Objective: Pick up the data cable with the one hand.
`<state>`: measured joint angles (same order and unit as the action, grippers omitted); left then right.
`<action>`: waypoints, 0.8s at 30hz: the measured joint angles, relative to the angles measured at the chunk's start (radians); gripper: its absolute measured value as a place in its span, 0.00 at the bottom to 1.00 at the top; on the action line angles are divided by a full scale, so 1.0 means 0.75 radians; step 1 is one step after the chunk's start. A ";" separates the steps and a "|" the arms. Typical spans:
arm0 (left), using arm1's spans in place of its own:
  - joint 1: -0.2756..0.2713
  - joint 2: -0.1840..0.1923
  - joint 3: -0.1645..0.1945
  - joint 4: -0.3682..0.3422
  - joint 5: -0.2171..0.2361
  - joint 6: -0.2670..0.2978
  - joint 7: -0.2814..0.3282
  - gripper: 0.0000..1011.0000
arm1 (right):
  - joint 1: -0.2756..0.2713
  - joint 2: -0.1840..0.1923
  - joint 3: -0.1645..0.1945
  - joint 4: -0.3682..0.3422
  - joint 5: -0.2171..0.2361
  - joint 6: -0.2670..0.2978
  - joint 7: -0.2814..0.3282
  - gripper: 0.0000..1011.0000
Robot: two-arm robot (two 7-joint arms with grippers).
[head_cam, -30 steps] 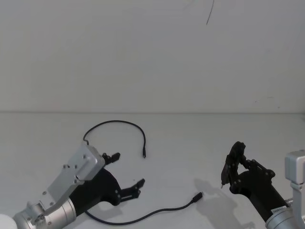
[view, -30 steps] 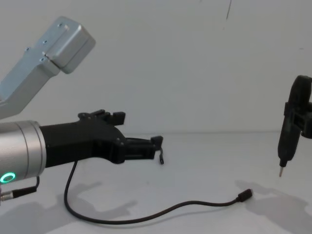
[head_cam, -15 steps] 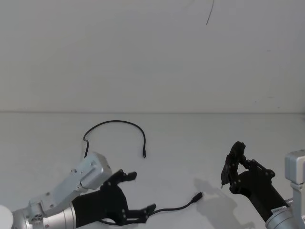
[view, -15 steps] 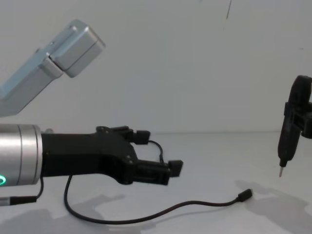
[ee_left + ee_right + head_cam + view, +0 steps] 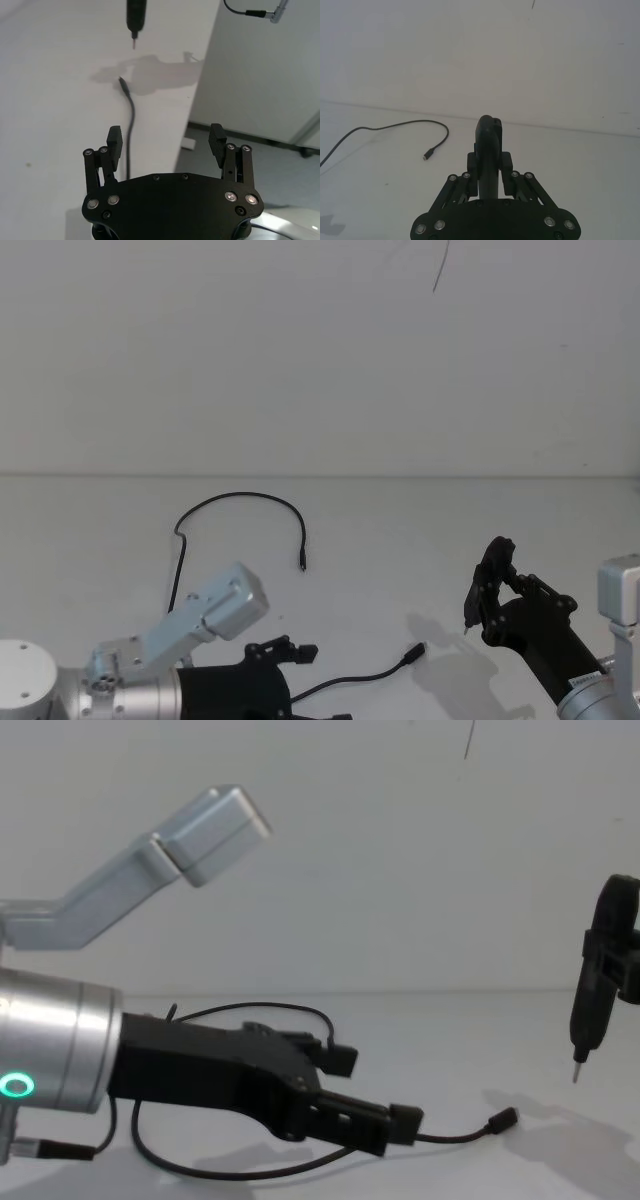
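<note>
Data cable (image 5: 240,495) lies flat on white table (image 5: 100,540), not lifted. One end arcs at the far left; the other plug points toward the right arm, near its shadow. Left gripper (image 5: 320,684) is low over the near run of the cable, jaws wide apart and holding nothing. In the left wrist view the cord (image 5: 131,115) runs up out of the gap between the fingers, close beside one finger (image 5: 115,142); contact can't be told. Right gripper (image 5: 487,165) is parked at the right, clamped on a pen-like tool (image 5: 590,1010), tip above the table.

Progress: approach nearly done; closing and lifting are left.

Against half a second ago, the left gripper has shifted nearer the robot and further along the cable's near run, and sits lower in the chest view (image 5: 375,1088). Cable and right arm are unchanged.
</note>
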<state>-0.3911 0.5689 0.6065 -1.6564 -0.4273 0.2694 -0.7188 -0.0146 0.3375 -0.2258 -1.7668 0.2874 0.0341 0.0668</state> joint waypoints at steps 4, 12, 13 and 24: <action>-0.032 -0.014 0.023 0.001 -0.014 0.102 -0.005 0.99 | 0.000 0.000 0.000 0.000 0.000 0.000 0.000 0.27; -0.081 -0.048 0.062 0.002 -0.022 0.278 0.036 0.99 | 0.000 0.000 0.000 0.000 0.000 0.000 0.000 0.27; -0.085 -0.052 0.065 0.001 -0.022 0.289 0.042 0.99 | 0.000 0.000 0.000 0.000 0.000 0.000 0.000 0.27; -0.114 -0.095 0.084 0.004 -0.017 0.416 0.138 0.99 | 0.000 0.000 0.000 0.000 0.000 0.000 0.000 0.27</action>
<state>-0.4766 0.4976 0.6697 -1.6538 -0.4404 0.5816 -0.6155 -0.0147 0.3375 -0.2258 -1.7667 0.2874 0.0341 0.0668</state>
